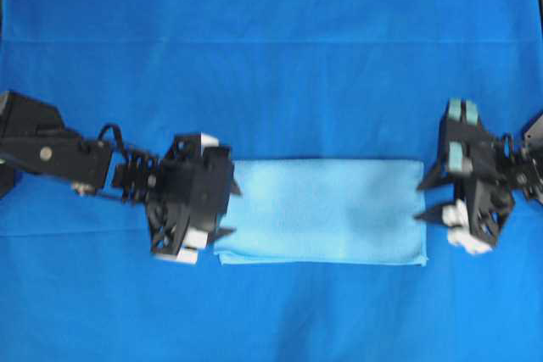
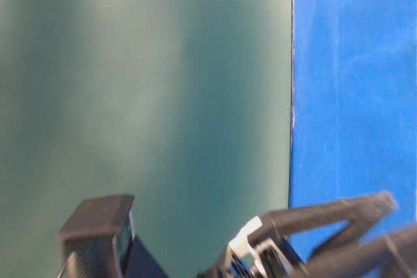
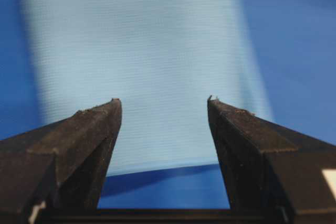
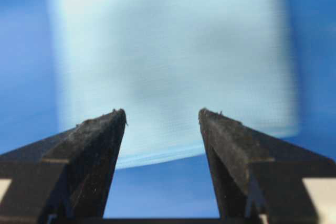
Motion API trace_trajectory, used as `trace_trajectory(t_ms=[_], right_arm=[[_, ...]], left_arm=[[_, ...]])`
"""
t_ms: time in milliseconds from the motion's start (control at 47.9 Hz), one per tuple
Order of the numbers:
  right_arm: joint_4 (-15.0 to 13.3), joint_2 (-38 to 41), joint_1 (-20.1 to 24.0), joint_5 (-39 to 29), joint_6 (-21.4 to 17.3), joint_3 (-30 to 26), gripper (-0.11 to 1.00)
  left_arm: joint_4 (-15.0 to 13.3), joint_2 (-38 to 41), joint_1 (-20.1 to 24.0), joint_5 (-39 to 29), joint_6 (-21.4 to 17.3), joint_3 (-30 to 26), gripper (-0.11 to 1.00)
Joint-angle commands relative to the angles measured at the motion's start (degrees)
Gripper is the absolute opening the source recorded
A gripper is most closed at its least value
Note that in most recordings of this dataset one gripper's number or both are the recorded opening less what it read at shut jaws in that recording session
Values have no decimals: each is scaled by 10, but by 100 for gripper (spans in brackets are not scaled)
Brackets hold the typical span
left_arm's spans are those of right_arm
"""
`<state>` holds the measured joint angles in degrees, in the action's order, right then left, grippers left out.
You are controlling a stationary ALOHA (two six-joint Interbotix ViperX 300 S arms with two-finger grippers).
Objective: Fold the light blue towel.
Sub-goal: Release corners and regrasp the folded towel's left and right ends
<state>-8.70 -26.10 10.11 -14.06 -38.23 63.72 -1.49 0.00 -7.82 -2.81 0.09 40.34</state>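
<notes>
The light blue towel [image 1: 327, 209] lies flat on the table as a wide folded rectangle, its layered edges along the near side. My left gripper [image 1: 233, 212] stands open at the towel's left end, its fingertips just at the edge, nothing between them. My right gripper [image 1: 424, 199] stands open at the towel's right end, also empty. In the left wrist view the towel [image 3: 142, 61] stretches away beyond the open left gripper [image 3: 164, 100], whose tips reach over its near edge. The right wrist view shows the towel [image 4: 173, 61] ahead of the open right gripper [image 4: 161, 111].
A darker royal-blue covering [image 1: 271, 31] spreads over the whole table around the towel. The table-level view shows only a teal wall [image 2: 143, 83], a strip of the blue covering [image 2: 355, 83] and blurred black arm parts [image 2: 293, 239] at the bottom.
</notes>
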Motion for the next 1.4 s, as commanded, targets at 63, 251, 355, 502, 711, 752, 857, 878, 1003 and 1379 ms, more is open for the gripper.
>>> trace_trajectory(t_ms=[63, 251, 355, 502, 711, 752, 857, 878, 1003, 1379], right_arm=[[-35, 9, -53, -11, 1, -3, 61], [-52, 50, -81, -11, 1, -4, 61], [-59, 76, -93, -2, 1, -3, 61], [-69, 115, -113, 33, 1, -2, 61], [-71, 151, -125, 51, 1, 0, 61], [-72, 155, -125, 51, 1, -1, 61], [-71, 156, -125, 51, 1, -2, 61], [-71, 156, -125, 51, 1, -2, 61], [-71, 156, -125, 48, 1, -2, 59], [-70, 148, -125, 50, 1, -3, 2]], left_arm=[[0, -5, 48, 6, -5, 2, 64], [0, 30, 76, 12, -7, 5, 64], [0, 47, 88, 19, -7, 5, 64], [0, 62, 100, 33, -7, 13, 64], [0, 71, 102, 42, -7, 29, 63], [0, 71, 102, 42, -7, 32, 63], [0, 71, 99, 42, -7, 33, 63], [0, 71, 98, 42, -7, 33, 63], [0, 72, 89, 38, -6, 30, 62], [0, 73, 74, -44, -8, 8, 2]])
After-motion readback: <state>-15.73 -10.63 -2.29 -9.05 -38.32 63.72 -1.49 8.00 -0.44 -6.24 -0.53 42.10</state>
